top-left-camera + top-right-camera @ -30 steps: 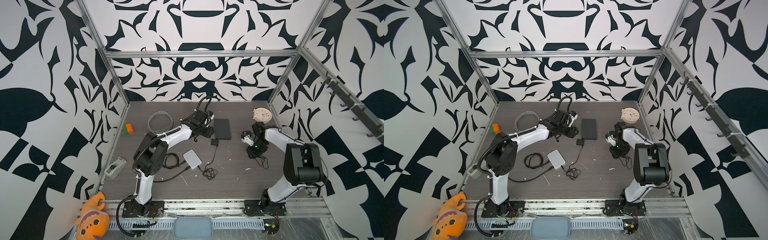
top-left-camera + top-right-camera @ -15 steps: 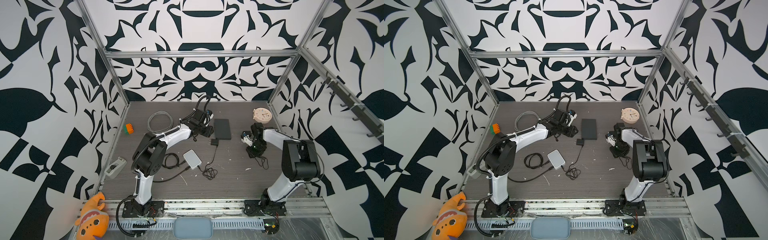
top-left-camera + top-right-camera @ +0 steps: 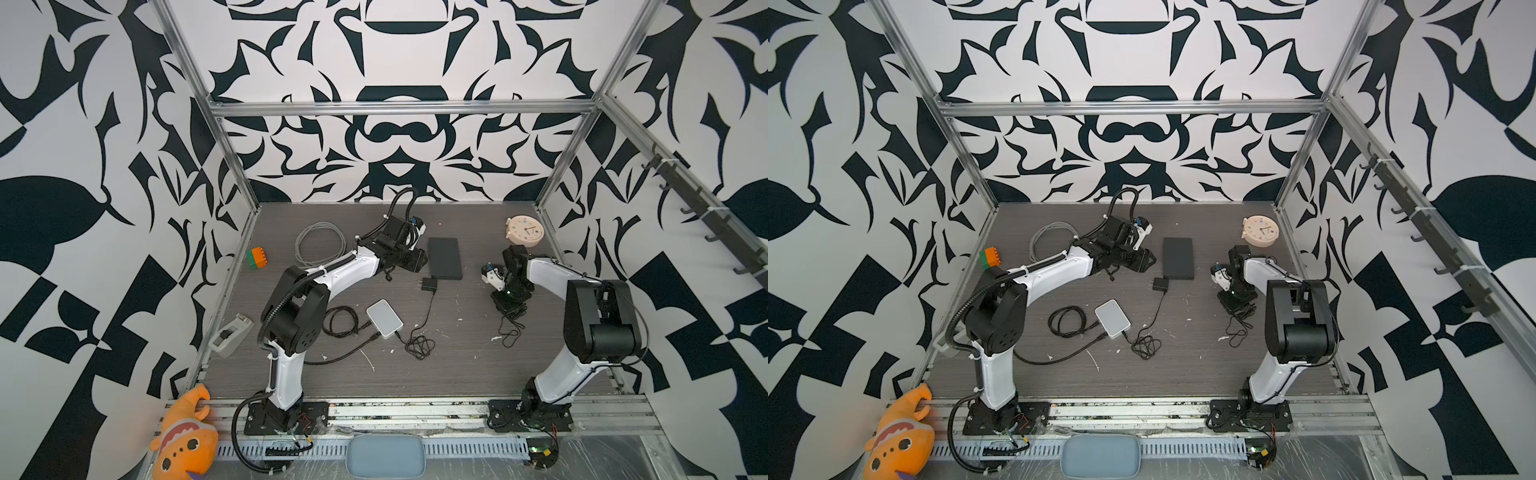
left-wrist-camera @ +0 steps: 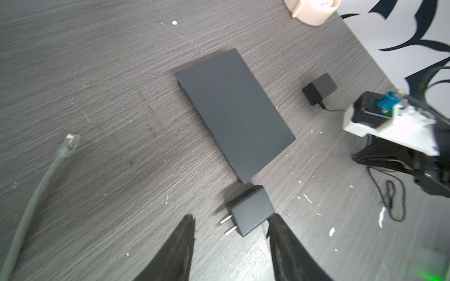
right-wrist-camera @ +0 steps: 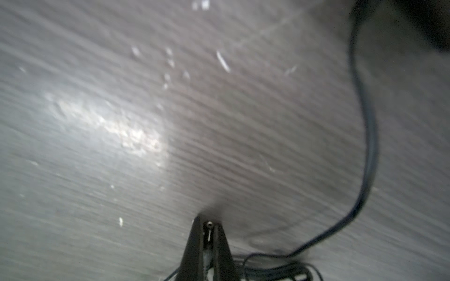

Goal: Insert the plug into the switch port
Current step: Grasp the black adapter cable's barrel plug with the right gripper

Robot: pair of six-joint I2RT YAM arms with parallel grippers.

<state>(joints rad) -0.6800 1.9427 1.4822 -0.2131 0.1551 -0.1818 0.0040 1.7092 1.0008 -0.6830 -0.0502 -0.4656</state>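
- Your right pincer (image 5: 209, 220) is clamped narrow on the plug (image 5: 209, 224). A small metal barrel tip shows between the jaws, pointing ahead just above the counter (image 5: 97, 146).
- The plug's thin cord (image 5: 367, 136) loops off to one side and bunches up beside the jaws, so the plug is tethered but has slack.
- In both top views that pincer sits low, to the right of the switch (image 3: 445, 257), near it but apart. The plug is not in any port yet.
- Your left pincer (image 4: 231, 217) stands about half wide and holds nothing. It hovers to the left of the switch, and a pronged adapter (image 4: 250, 214) lies on the counter just ahead of its fingers.
- I judge the step in hand to be the pickup: the grip is made and the carry is not begun.
- The next move calls for three things: lift the plug clear of the cord tangle, turn the tip toward the switch side that has the socket, and level it before you push.
- I cannot tell which edge has that socket. Only the flat top and a dark long edge show in the left wrist view.
- The switch lies loose and looks light, so expect it to slide under a push. Your left pincer may need to brace it from the opposite side.
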